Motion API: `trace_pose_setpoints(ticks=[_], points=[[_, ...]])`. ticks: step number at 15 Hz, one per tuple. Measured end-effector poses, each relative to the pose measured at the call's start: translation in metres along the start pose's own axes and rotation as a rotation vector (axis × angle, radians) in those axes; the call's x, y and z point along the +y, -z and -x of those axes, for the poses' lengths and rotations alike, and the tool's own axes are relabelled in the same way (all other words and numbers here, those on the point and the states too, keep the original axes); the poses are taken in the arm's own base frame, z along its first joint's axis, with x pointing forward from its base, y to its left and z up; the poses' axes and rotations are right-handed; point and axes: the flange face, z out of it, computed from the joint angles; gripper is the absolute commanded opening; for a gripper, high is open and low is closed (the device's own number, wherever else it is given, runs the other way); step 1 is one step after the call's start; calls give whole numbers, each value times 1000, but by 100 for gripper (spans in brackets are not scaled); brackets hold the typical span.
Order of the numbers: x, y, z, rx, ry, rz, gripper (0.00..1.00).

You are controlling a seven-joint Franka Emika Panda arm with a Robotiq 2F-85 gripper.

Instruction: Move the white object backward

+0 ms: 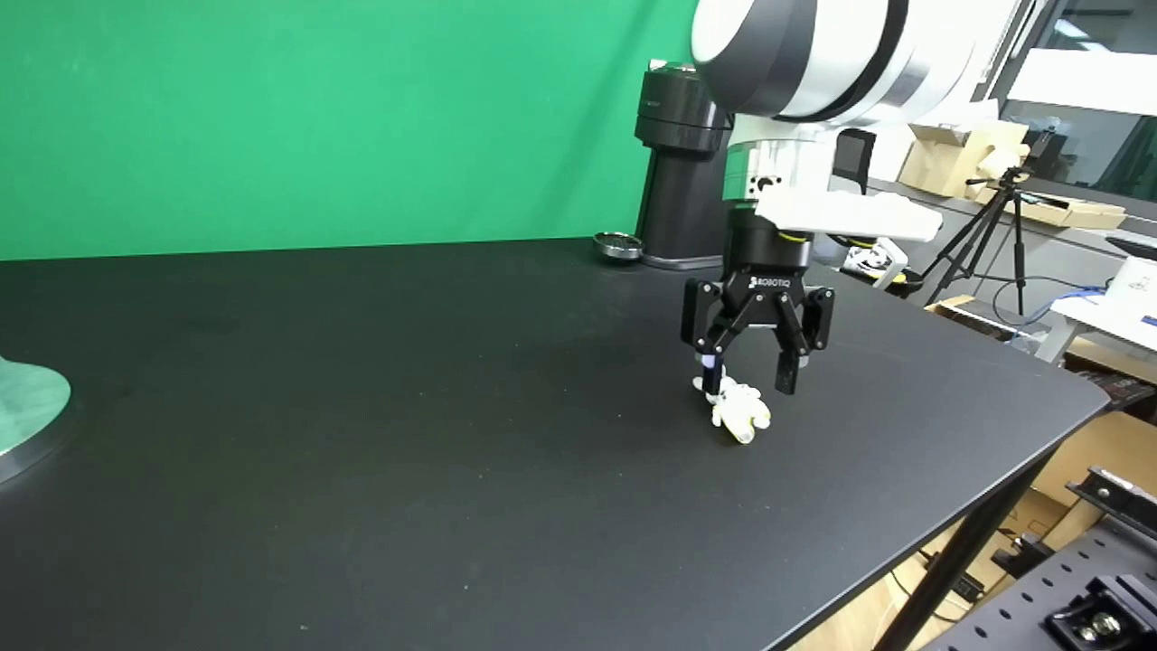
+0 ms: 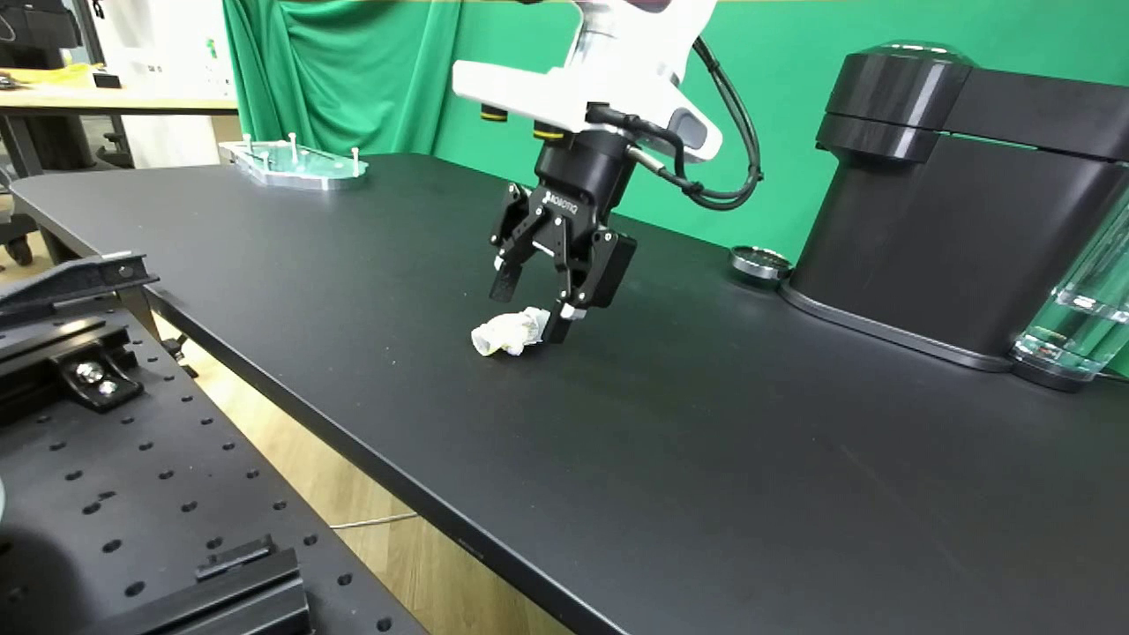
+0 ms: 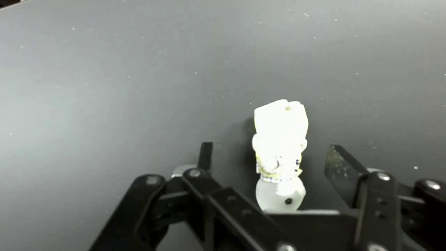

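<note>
A black tabletop (image 1: 362,506) spreads beneath a robot arm (image 1: 813,54), with a coffee machine (image 2: 908,238) at its back edge and, in an exterior view, a clear plate (image 2: 298,181) near its far edge. The gripper (image 1: 749,383) hangs low, pointing down, its fingers (image 3: 206,153) spread apart and clamped on nothing. Smallest of all, the white toy (image 1: 741,414) lies on the tabletop close by the fingers, well in from the edges and, in an exterior view, toward the rounded right-hand corner. The wrist view shows it in the space between the fingers, with the narrower gap at right; toy and finger overlap in both exterior views, so contact cannot be told. The step in hand appears to be lining up for a grasp, the toy not yet held. The next move would likely call for centring the fingers on the toy and bringing them together around it before shifting it; which edge counts as backward, the task does not say.
</note>
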Motion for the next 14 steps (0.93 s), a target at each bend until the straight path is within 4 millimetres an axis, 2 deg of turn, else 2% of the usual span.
trace_pose_setpoints(ticks=[7, 12, 14], points=[[-3, -16, -10, -26, -3, 19, 7], [-5, -7, -16, -7, -7, 27, 7], [-4, 4, -20, 19, -17, 40, 7]])
